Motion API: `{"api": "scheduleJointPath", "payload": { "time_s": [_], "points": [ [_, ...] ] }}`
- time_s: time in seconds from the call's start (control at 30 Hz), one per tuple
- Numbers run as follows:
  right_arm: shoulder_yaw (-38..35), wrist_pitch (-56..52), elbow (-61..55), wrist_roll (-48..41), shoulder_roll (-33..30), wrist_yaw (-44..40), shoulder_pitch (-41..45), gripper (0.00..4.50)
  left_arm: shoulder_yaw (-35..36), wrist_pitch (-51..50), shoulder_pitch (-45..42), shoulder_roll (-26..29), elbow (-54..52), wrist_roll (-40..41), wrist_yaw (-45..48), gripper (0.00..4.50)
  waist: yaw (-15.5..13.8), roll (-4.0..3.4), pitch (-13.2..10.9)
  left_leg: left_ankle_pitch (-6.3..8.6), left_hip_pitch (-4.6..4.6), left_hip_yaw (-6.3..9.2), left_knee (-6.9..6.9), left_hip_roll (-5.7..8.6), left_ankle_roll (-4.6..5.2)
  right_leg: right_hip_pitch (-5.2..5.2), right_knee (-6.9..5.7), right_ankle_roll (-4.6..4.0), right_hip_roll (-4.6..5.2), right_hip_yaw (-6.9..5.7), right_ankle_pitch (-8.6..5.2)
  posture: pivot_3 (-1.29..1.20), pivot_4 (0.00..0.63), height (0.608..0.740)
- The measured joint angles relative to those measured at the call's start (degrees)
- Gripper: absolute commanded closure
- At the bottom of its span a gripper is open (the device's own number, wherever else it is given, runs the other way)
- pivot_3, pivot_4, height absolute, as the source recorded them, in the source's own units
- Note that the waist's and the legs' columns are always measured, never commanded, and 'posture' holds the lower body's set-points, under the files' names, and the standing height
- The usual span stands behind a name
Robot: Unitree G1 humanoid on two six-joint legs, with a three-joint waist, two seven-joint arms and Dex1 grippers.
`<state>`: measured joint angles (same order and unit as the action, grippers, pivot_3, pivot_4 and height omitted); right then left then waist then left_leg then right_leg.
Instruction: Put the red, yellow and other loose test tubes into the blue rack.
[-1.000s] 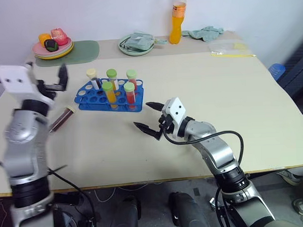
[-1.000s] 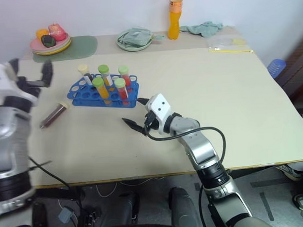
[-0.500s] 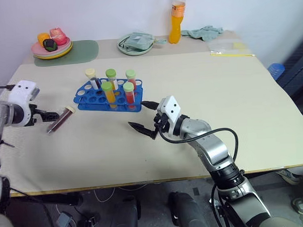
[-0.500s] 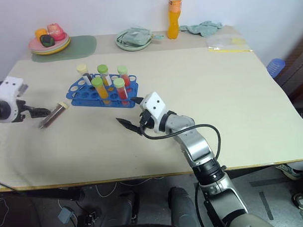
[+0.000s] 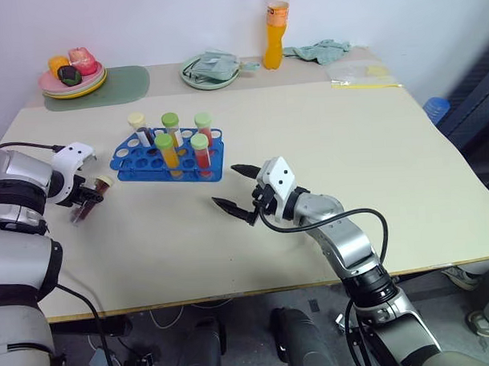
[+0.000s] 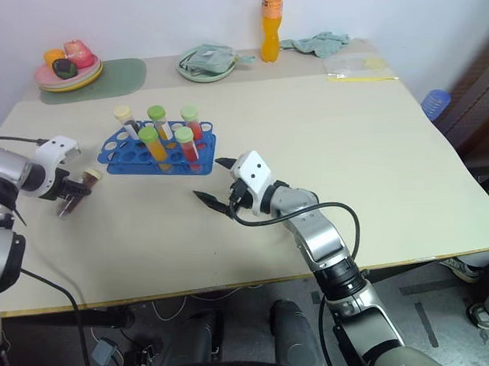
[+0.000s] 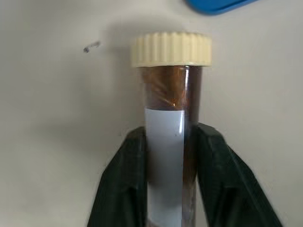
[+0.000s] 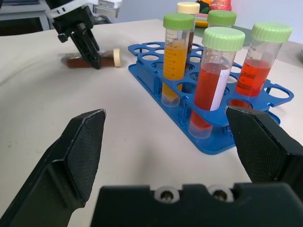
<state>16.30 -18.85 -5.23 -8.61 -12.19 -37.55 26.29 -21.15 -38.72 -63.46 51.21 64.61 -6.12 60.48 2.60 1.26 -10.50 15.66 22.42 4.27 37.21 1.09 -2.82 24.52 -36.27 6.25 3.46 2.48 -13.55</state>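
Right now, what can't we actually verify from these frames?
- Dark brown tube, left wrist view: its lower end is cut off by the frame edge between the left gripper fingers, so its liquid level is unknown.
- Blue rack, right wrist view: the standing tubes hide the rear holes, so the free-hole count is unclear.
- Tube labels, head views: too small to read.
- Plate contents at the far corner: too small to identify.
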Motion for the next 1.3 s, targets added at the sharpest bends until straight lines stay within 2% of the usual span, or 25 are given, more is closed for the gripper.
{"api": "scheduleJointPath", "payload": {
  "time_s": [0.03,0.13,0.2,0.23,0.3,0.37,0.47,0.57,0.67,0.83,1.07,1.3],
  "points": [
    [0.0,-0.3,-0.5,0.0,-0.1,-0.1,-0.3,0.0,1.1,0.4,0.0,0.3,0.0,0.1,-1.1,3.69,0.0,0.03,0.0,0.0,0.01,0.03,0.01,0.0,0.0,0.0,0.0,0.0,0.0,-0.01,0.0,0.0,0.15,0.74],
    [0.1,-0.8,-1.6,-0.3,-0.6,-0.4,-0.7,0.0,11.1,5.6,0.9,2.5,-1.9,3.7,-9.5,3.69,0.0,0.19,-0.1,0.0,0.07,0.07,0.03,-0.02,0.0,0.09,-0.05,0.0,0.04,-0.01,0.0,0.0,0.15,0.74],
    [0.0,-1.1,-1.9,-0.6,-0.8,-0.6,-1.1,0.0,22.1,13.9,5.3,3.6,-9.1,7.8,-19.2,3.69,-0.1,0.22,-0.1,0.0,0.09,0.22,0.01,-0.04,-0.01,0.15,-0.05,0.01,0.16,0.01,0.01,0.0,0.15,0.74],
    [-0.1,-1.2,-1.9,-0.7,-0.8,-0.7,-1.3,0.0,30.4,16.9,10.1,2.4,-17.3,10.8,-25.4,3.69,-0.2,0.19,-0.1,0.01,0.09,0.21,-0.02,-0.04,-0.02,0.17,-0.04,0.01,0.28,0.03,0.02,0.0,0.15,0.74],
    [-0.1,-1.6,-1.7,-0.8,-0.8,-0.9,-1.4,0.0,42.1,19.5,18.9,-4.3,-35.4,15.4,-34.6,3.69,-0.5,0.15,0.0,0.02,0.13,0.19,0.03,-0.07,0.0,0.16,-0.05,0.03,0.44,0.03,0.03,0.0,0.15,0.74],
    [-0.1,-1.7,-1.7,-1.1,-0.6,-1.1,-1.4,0.0,46.6,22.0,27.8,-13.9,-52.7,17.0,-42.1,3.69,-1.1,0.11,0.0,0.08,0.06,0.09,0.04,0.08,0.1,0.1,-0.02,0.05,0.64,0.02,0.04,0.0,0.15,0.74],
    [0.2,-1.7,-1.1,-1.2,-0.1,-1.7,-0.9,0.0,42.8,24.5,35.8,-26.8,-65.5,14.1,-51.6,3.69,-2.2,0.22,0.1,0.08,0.1,0.07,0.24,0.3,0.11,-0.01,0.02,0.15,0.56,-0.03,0.1,0.0,0.15,0.74],
    [0.3,-1.4,-0.2,-1.2,0.2,-2.4,0.0,0.0,35.5,29.6,38.3,-35.0,-67.4,7.2,-59.6,3.69,-2.4,0.26,0.1,0.07,0.08,-0.01,0.38,0.3,0.1,-0.12,0.02,0.18,0.38,-0.03,0.14,0.0,0.15,0.74],
    [0.4,-1.4,0.3,-1.1,0.4,-2.6,0.2,0.0,32.0,33.4,38.1,-39.5,-66.0,2.8,-65.5,3.69,-1.9,0.24,0.1,0.07,0.04,-0.06,0.37,0.19,0.1,-0.11,0.01,0.16,0.28,0.0,0.15,0.0,0.15,0.74],
    [0.2,-1.4,0.3,-1.1,0.4,-1.8,0.2,0.0,28.7,35.6,37.9,-42.7,-61.2,0.0,-69.4,3.69,-1.6,0.24,0.1,0.07,0.0,-0.14,0.32,0.11,0.1,-0.07,0.01,0.16,0.2,0.05,0.14,0.0,0.15,0.74],
    [0.2,-1.6,0.3,-1.1,0.4,-0.4,0.0,0.0,28.3,37.0,36.4,-41.8,-57.1,-3.3,-72.2,3.69,-1.9,0.24,0.1,0.07,0.01,-0.16,0.33,0.11,0.1,-0.08,0.02,0.16,0.21,0.05,0.14,0.0,0.15,0.74],
    [0.1,-1.6,0.3,-1.1,0.4,0.1,-0.2,0.0,28.7,37.1,33.9,-40.6,-51.2,-2.6,-71.2,3.69,-1.8,0.24,0.1,0.07,0.01,-0.15,0.32,0.12,0.1,-0.08,0.02,0.16,0.2,0.04,0.14,0.0,0.15,0.74]
  ]
}}
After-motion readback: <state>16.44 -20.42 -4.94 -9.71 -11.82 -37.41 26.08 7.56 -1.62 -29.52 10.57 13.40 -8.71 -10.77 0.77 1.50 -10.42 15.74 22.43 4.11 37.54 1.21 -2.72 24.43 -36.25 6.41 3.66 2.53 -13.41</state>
